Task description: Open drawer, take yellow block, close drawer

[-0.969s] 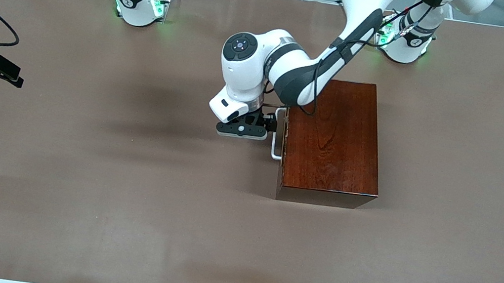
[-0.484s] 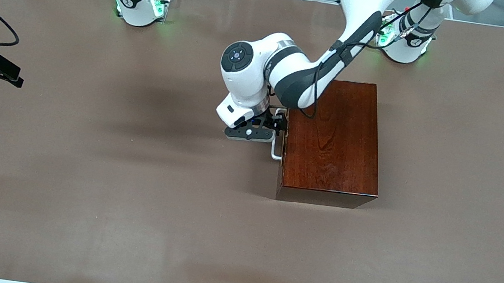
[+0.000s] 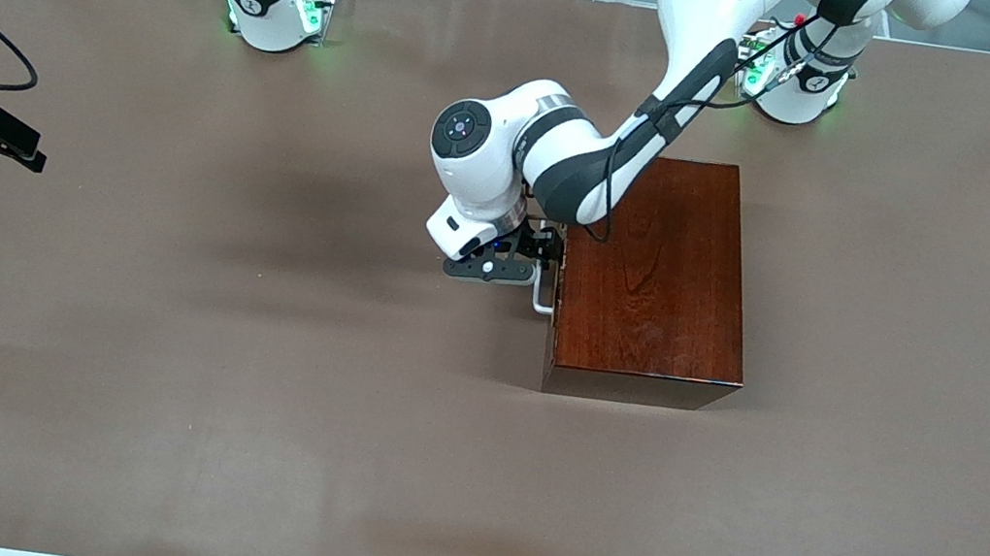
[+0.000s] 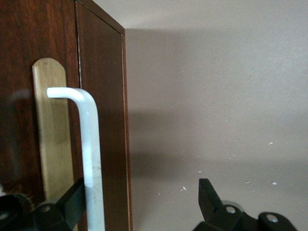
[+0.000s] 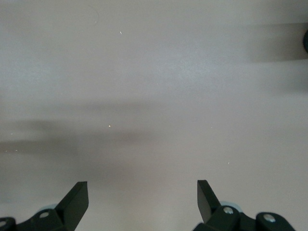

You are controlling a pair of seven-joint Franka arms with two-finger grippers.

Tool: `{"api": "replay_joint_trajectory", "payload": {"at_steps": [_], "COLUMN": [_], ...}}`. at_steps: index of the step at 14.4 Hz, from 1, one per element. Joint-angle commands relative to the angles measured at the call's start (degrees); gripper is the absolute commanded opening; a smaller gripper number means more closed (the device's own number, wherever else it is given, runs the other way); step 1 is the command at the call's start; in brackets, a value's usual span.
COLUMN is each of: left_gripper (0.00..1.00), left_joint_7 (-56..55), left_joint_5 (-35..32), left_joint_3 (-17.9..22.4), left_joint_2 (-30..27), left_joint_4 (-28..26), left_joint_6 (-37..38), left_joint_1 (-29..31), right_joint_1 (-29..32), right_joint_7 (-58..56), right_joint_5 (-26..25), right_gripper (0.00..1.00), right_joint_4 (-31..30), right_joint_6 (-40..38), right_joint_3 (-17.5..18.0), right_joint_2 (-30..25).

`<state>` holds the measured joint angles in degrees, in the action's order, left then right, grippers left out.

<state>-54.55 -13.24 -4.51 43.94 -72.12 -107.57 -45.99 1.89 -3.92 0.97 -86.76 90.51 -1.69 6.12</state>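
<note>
Wrist bent down, your left gripper (image 3: 546, 251) straddles the white U-shaped bar handle (image 4: 90, 159) with fingers spread; the drawer sits closed in the glossy reddish-brown wooden box (image 3: 656, 273). Your right gripper (image 5: 143, 199) waits, released, over bare table (image 3: 151, 344).

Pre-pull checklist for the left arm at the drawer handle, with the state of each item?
1. Left gripper open at the white U-shaped bar handle: ok.
2. Handle between the fingers: ok; one black finger lies on the wood side of the bar, the other on the table side.
3. Fingers shut on the handle: not ok.
4. Drawer front of the glossy reddish-brown wooden box closed: ok.
5. Small yellow block: cannot tell, not in view.
6. Right gripper waits open over bare brown table: ok.
</note>
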Motion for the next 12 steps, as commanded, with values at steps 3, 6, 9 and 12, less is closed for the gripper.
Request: {"api": "replay_joint_trajectory", "payload": {"at_steps": [3,6,9,12], "left_gripper": [1.0,1.0,1.0,1.0], "left_joint_7": [-3.9,-5.48,-6.88,-7.5], "left_joint_5": [1.46,1.73,1.82,1.91], "left_joint_3": [-0.32,-0.32,-0.32,-0.67], "left_joint_2": [1.68,2.2,2.56,2.56], "left_joint_4": [2.25,2.25,2.33,2.33], "left_joint_6": [-3.61,-5.71,-8.61,-11.34], "left_joint_1": [-0.33,-1.21,-1.91,-2.09], "right_joint_1": [0.39,0.39,0.39,0.39], "right_joint_7": [0.85,0.85,0.85,0.85], "right_joint_5": [-0.88,-0.79,-0.88,-0.88], "right_gripper": [1.0,1.0,1.0,1.0], "right_joint_4": [0.18,0.18,0.18,0.18], "right_joint_6": [-0.69,-0.69,-0.69,-0.69], "right_joint_3": [0.46,0.46,0.46,0.46], "right_joint_2": [-0.5,-0.5,-0.59,-0.59]}}
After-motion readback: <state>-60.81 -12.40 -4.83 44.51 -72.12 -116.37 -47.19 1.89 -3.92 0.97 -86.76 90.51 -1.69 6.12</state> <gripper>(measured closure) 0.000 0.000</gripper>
